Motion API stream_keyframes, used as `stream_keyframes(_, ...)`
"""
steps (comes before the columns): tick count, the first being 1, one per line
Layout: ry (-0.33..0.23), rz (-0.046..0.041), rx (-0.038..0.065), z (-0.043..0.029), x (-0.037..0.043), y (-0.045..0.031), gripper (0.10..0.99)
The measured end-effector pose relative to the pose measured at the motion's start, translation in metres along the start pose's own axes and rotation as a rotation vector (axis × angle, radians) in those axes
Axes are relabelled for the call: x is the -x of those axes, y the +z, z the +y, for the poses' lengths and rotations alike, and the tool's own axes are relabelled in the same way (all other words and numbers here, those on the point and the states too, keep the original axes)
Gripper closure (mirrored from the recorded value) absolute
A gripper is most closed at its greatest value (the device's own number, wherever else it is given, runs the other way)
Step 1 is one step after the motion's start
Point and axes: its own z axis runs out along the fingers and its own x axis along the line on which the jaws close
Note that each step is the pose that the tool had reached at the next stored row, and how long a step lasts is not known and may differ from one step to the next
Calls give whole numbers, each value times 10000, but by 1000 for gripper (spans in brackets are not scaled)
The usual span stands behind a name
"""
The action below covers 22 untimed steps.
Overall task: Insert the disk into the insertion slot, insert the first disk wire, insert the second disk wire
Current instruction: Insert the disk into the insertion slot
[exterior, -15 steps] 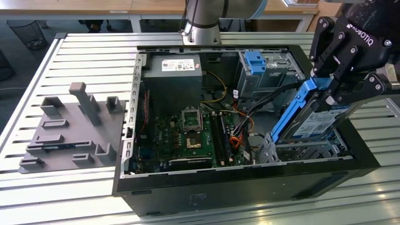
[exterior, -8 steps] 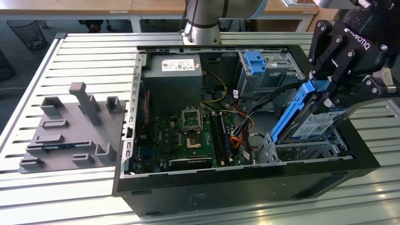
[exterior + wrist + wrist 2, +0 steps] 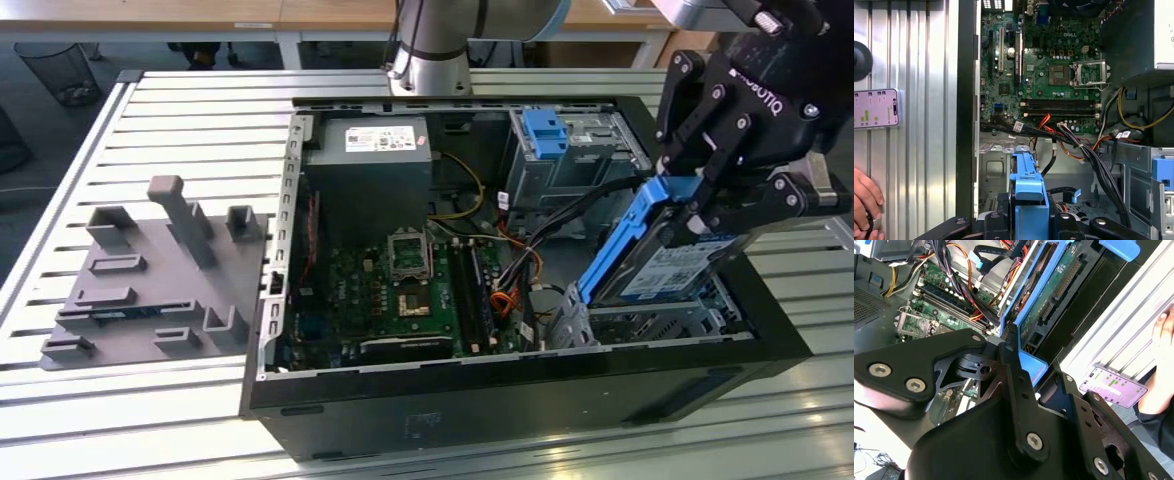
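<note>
One black gripper (image 3: 697, 200) is clenched on the blue-framed disk (image 3: 663, 262), holding it tilted with its lower end at the mouth of the insertion slot (image 3: 638, 322) inside the open computer case (image 3: 534, 390). Doing this well likely means squaring the disk with the slot's walls and avoiding the cables (image 3: 567, 210) beside it before easing down.

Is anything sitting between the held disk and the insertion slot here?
Nothing visible blocks it. The end effector holds the disk tilted, its lower edge at the insertion slot. Loose black cables run close beside the bay and appear not to cross it.
</note>
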Motion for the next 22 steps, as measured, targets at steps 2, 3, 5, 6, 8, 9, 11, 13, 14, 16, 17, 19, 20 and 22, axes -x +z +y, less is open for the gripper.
stream_keyframes(2, 0, 0, 0, 0, -1, 11, 722)
stream_keyframes(3, 0, 0, 0, 0, -1, 16, 722)
stream_keyframes(5, 0, 0, -1, 0, -1, 24, 722)
stream_keyframes(6, 0, 0, 0, -1, -1, 27, 722)
stream_keyframes(8, 0, 0, 0, 0, -1, 36, 722)
stream_keyframes(9, 0, 0, 0, -1, -1, 41, 722)
stream_keyframes(11, 0, 0, 0, -1, -1, 49, 722)
stream_keyframes(13, 0, 0, 0, -1, -2, 57, 722)
stream_keyframes(14, 0, 0, 0, -1, -2, 61, 722)
stream_keyframes(16, 0, 0, -1, -1, -2, 68, 722)
stream_keyframes(17, 0, 0, -1, -1, -2, 72, 722)
stream_keyframes(19, 0, 0, 0, -1, -2, 79, 722)
stream_keyframes(20, 0, 0, 0, -1, -2, 83, 722)
stream_keyframes(22, 0, 0, -1, -1, -3, 90, 722)
